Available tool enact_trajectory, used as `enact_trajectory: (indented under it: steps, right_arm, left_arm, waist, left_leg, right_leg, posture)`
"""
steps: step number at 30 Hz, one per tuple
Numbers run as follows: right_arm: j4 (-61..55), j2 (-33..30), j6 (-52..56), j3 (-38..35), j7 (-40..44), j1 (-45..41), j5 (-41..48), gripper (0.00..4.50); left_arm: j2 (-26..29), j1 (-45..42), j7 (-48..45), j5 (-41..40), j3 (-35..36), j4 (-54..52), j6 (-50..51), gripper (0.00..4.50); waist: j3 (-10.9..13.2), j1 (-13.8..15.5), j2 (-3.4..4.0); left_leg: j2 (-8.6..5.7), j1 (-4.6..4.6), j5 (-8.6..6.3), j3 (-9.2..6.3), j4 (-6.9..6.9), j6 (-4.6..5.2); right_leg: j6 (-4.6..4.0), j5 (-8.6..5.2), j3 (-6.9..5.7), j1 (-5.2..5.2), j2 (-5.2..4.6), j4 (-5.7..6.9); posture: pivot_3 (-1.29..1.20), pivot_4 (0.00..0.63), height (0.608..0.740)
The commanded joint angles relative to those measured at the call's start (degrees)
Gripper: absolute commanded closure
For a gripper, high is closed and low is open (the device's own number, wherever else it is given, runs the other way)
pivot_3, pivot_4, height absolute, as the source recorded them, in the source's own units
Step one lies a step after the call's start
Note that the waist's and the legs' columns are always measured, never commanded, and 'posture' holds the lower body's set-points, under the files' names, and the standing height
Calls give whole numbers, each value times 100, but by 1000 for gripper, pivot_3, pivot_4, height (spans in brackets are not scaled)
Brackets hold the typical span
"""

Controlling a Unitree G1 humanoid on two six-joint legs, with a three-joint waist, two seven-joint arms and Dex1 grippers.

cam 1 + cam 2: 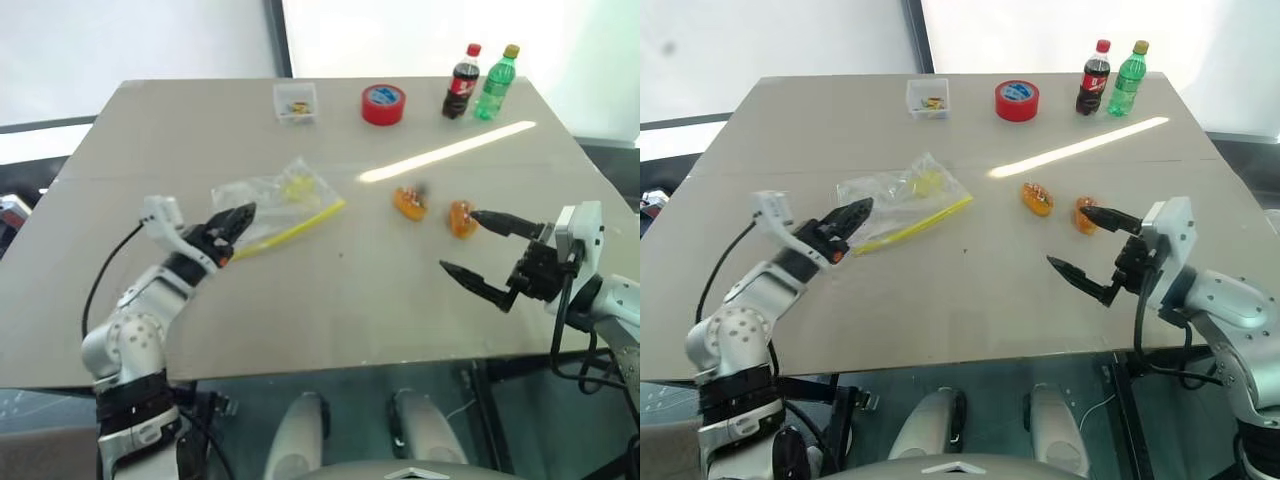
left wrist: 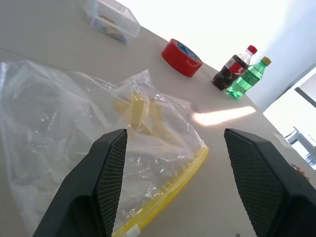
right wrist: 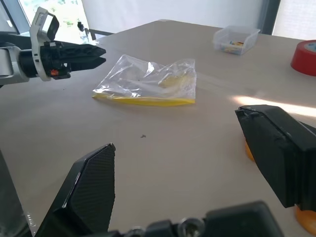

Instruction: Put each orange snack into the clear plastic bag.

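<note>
Both grippers empty, jaws wide, over the bench (image 1: 330,300).
The left gripper (image 1: 238,222) is at the clear plastic bag (image 1: 280,200); the right gripper (image 1: 478,245) has 1 finger beside 2 orange snacks (image 1: 410,203) (image 1: 461,218) lying mid-bench.

A beige table (image 1: 330,290) catches a bright streak of light (image 1: 447,152) before pale walls.

Up along the far edge of the grey table (image 1: 330,300) there's a small clear box (image 1: 296,102) with little yellow bits in it, a red tape roll (image 1: 383,104) just right of that, then a cola bottle (image 1: 461,83) and a green soda bottle (image 1: 496,83) standing side by side at the upper right.
</note>
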Motion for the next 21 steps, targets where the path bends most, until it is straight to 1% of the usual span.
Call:
enact_trajectory:
  steps: [1,3,5,7,11,18,21]
  right_arm:
    - [24,72,-213,33,9,-65,-74,11]
    - [80,96,-253,59,26,-112,-103,11]
    - [106,105,-273,73,30,-153,-113,11]
    - [126,131,-279,88,22,-199,-123,11]
    - [140,175,-350,170,15,-215,-206,11]
    - [63,298,-396,265,-130,-172,-339,11]
    - [20,361,-421,325,-181,-163,-417,0]
  left_arm:
    - [294,-134,468,425,170,493,-156,1189]
    - [405,-201,502,659,-16,785,-181,1189]
    - [377,-291,525,821,-196,991,-236,1189]
    - [268,-394,429,1074,-561,1167,-390,1189]
    - [-48,-751,29,1141,-1075,1588,-401,1189]
    - [-324,-1131,-217,1113,-1296,2363,-75,1189]
    - [-419,-1261,-294,1176,-1360,2526,-147,1935]
  waist:
    - [0,3,0]
    - [0,12,0]
    - [0,22,-1]
    - [0,48,-3]
    - [-2,153,-3]
    - [-11,145,11]
    - [-18,160,20]
  left_leg:
    - [0,2,0,1,4,0]
    - [-1,2,1,0,10,1]
    - [-2,0,1,1,15,1]
    - [-4,-4,1,2,15,0]
    - [-5,-5,0,0,12,0]
    - [-6,-1,0,0,11,0]
    - [-8,8,1,-3,13,0]
  right_leg:
    - [0,0,0,1,0,4]
    - [-2,2,0,2,1,6]
    - [-2,2,0,3,0,4]
    - [-2,2,0,3,-3,2]
    - [-4,3,-1,3,-3,0]
    - [0,4,0,4,-2,3]
    - [-2,2,-2,19,-3,3]
  posture:
    - [0,150,740]
    - [0,150,740]
    - [0,150,740]
    - [0,150,740]
    - [0,150,740]
    - [0,150,740]
    - [0,150,740]
